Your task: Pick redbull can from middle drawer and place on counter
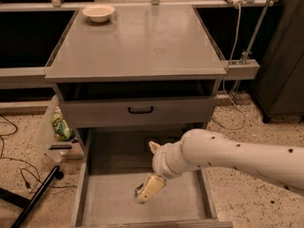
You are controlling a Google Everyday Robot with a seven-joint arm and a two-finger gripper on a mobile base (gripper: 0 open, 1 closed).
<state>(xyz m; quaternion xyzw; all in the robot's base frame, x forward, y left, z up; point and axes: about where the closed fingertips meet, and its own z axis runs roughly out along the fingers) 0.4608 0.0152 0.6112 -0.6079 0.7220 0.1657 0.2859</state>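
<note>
Reaching into the middle drawer point(109, 203), the gripper point(145, 195) covers the redbull can point(138, 191) on its floor. Whether the jaws clasp it cannot be told.

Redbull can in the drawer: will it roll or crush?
Apparently on its side on the bare floor of the middle drawer, the redbull can probably rolls if nudged. Thin metal likely dents under hard squeeze. The gripper is down at it.
</note>
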